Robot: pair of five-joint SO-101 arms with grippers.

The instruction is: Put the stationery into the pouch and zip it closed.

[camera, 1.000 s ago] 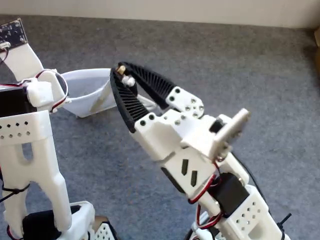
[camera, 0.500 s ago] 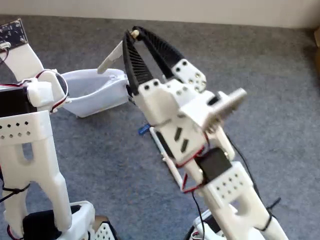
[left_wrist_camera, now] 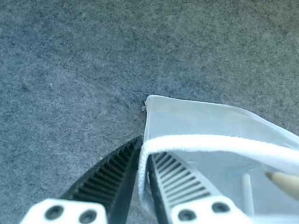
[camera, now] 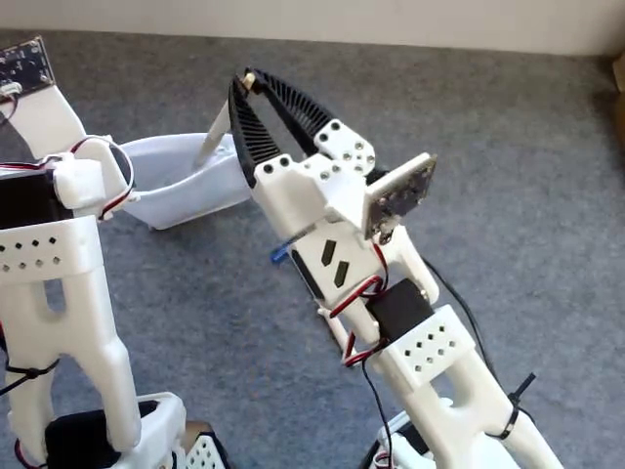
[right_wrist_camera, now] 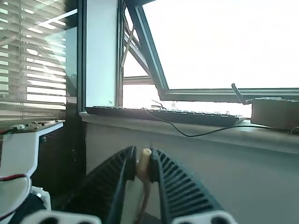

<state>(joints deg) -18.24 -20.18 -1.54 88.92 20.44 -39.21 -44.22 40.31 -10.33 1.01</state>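
Observation:
A white mesh pouch (camera: 171,186) lies open on the grey carpet at the left. My left gripper (left_wrist_camera: 142,149) is shut on the pouch rim (left_wrist_camera: 205,140), holding the mouth up. My right gripper (camera: 246,86) is raised above the pouch's right end and shut on the top of a cream pencil (camera: 213,135). The pencil slants down with its lower end at the pouch mouth. In the right wrist view the pencil end (right_wrist_camera: 145,161) sits pinched between the black fingers (right_wrist_camera: 117,175). The pencil tip (left_wrist_camera: 281,179) shows inside the pouch in the left wrist view.
A blue-tipped pen (camera: 280,254) lies on the carpet under the right arm (camera: 391,293). The left arm's white body (camera: 59,254) stands at the near left. Open carpet (camera: 508,137) stretches to the right and behind.
My right gripper came down with the pencil, then swung left and turned its wrist. The pencil now hangs steeper, with its lower end at the pouch mouth. The left arm kept still.

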